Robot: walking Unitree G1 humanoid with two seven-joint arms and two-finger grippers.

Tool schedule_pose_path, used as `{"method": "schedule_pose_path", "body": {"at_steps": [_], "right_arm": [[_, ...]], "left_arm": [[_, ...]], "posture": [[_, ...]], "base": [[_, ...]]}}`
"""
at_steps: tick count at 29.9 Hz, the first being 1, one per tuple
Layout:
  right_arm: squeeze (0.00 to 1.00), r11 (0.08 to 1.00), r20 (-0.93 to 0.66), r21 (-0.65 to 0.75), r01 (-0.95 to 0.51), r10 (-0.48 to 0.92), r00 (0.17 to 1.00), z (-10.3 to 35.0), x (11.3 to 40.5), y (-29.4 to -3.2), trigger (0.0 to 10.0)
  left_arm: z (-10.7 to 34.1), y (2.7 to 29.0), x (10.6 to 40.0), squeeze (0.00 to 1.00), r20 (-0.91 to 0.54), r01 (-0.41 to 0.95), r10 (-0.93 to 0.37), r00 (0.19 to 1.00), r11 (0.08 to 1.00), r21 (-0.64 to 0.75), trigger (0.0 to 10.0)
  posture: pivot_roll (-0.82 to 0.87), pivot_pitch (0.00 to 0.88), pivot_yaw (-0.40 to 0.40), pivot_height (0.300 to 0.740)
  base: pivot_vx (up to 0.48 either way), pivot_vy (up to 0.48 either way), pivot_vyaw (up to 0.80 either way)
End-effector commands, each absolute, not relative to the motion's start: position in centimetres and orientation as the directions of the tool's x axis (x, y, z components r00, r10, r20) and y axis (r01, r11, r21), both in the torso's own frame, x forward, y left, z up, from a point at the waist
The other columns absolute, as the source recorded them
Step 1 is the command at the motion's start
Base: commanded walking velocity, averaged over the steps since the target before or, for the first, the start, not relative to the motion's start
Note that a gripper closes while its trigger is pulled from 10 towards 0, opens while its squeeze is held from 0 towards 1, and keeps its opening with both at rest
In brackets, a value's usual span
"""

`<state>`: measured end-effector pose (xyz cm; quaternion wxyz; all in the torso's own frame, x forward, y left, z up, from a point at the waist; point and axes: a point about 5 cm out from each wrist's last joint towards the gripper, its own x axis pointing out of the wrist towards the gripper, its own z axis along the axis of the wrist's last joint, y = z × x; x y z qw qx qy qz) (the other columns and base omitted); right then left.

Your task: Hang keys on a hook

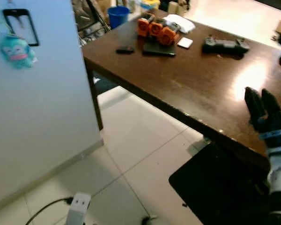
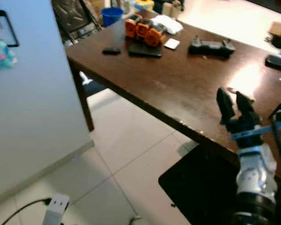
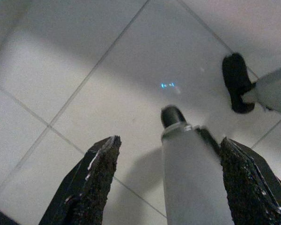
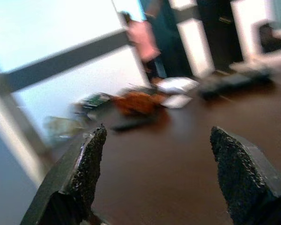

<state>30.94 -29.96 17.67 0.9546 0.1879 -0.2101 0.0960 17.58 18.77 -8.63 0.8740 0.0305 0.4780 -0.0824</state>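
- Brown wood is forming the landmark: the table, with a white panel standing off its left end.
- The right gripper is hovering over the table's near edge toward its right end. Its two black fingers are pointing up and away across the top, standing apart with nothing between them.
- The left gripper is hanging low, away from the table, over the tiled floor. Its fingers are spread wide and are gripping nothing.
- A teal charm is hanging on the white panel beneath a black loop, well apart from the table's left end. Whether keys are riding on it cannot be told.
- A small pale glint is lying on the table top just beyond the right gripper's fingertips. It may be the keys, but it is too small to tell, and so is its long axis.
- Judgement: if the glint is the keys, they are lying straight ahead of the right gripper, which is by far the nearer arm. A short forward and downward reach is looking sufficient.
- Judgement: the hanging place is lying far leftward, past the table's left end, so a carry across is looking necessary.
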Motion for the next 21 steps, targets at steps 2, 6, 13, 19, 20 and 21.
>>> {"method": "schedule_pose_path", "body": {"at_steps": [2, 6, 13, 19, 20, 21], "right_arm": [[0.0, 0.929, 0.416, 0.3, -0.217, 0.078, 0.906, 17.9, 31.2, -29.6, 10.0], [0.0, 0.932, 0.402, 0.298, -0.206, 0.073, 0.913, 18.0, 31.3, -29.2, 10.0], [0.0, 0.941, 0.396, 0.297, -0.161, 0.032, 0.918, 18.4, 31.9, -29.1, 10.0], [0.0, 0.935, 0.385, 0.341, -0.097, -0.045, 0.922, 18.4, 32.3, -29.8, 10.0], [0.0, 0.935, 0.385, 0.341, -0.097, -0.045, 0.922, 18.4, 32.3, -29.8, 10.0], [0.0, 0.933, 0.386, 0.349, -0.091, -0.055, 0.921, 18.4, 32.3, -29.9, 10.0]], "left_arm": [[-8.9, 18.4, 17.0, 0.0, -0.849, 0.172, -0.126, 0.513, 0.984, -0.043, 10.0], [-8.9, 18.4, 17.0, 0.0, -0.849, 0.184, -0.139, 0.51, 0.982, -0.05, 10.0], [-8.9, 18.5, 16.9, 0.0, -0.851, 0.204, -0.155, 0.501, 0.977, -0.057, 10.0], [-9.0, 18.5, 16.8, 0.0, -0.852, 0.208, -0.157, 0.499, 0.976, -0.058, 10.0], [-9.0, 18.5, 16.8, 0.0, -0.852, 0.208, -0.157, 0.499, 0.976, -0.058, 10.0], [-9.0, 18.6, 16.8, 0.0, -0.853, 0.21, -0.157, 0.498, 0.976, -0.057, 10.0]], "posture": [[-0.12, 0.07, 0.081, 0.74], [-0.12, 0.066, 0.079, 0.74], [-0.11, 0.061, 0.077, 0.74], [-0.1, 0.059, 0.077, 0.74], [-0.1, 0.059, 0.077, 0.74], [-0.11, 0.054, 0.076, 0.74]], "base": [[0.0, 0.0, -0.8], [0.0, 0.0, -0.6], [0.258, 0.0, 0.0], [0.382, 0.0, -0.67], [0.382, 0.0, -0.8], [0.375, 0.0, -0.8]]}}
